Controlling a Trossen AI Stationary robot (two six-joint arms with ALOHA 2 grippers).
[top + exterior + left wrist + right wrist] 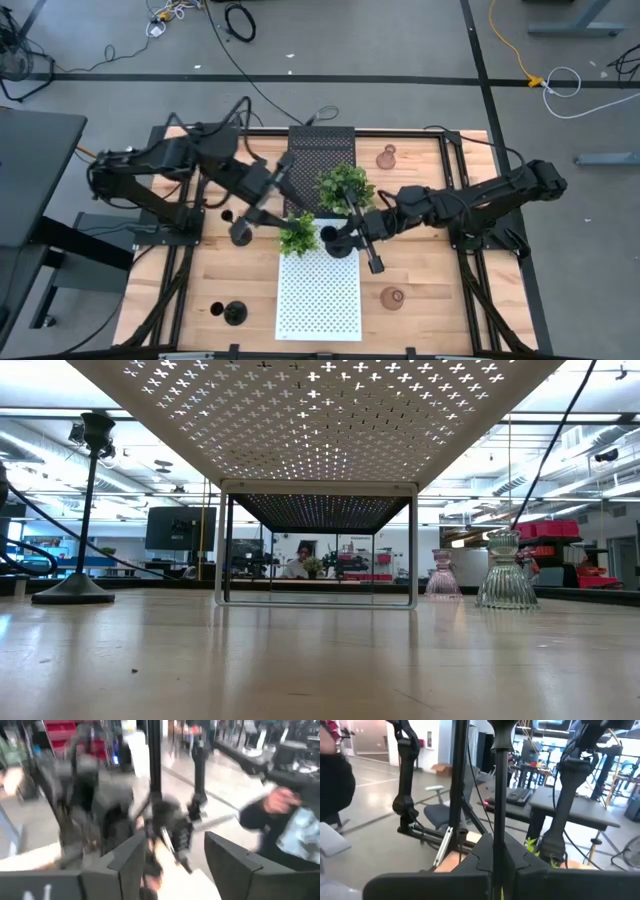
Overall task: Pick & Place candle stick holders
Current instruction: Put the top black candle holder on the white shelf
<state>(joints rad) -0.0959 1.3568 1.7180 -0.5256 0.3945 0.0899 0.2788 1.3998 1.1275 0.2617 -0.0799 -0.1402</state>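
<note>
I have the right gripper (495, 865) clamped on a matte black stemmed candle holder (338, 240) above the white perforated shelf (318, 290); left gripper (172, 865) gapes empty; next, lowering it.

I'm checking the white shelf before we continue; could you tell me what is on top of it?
On the white shelf stands a plant, and above the shelf is a black holder, its stem held by the right tool. The arm hides part of its base.

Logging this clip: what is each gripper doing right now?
Left gripper: open, a black holder just below it.
Right gripper: shut on a black holder.
</note>
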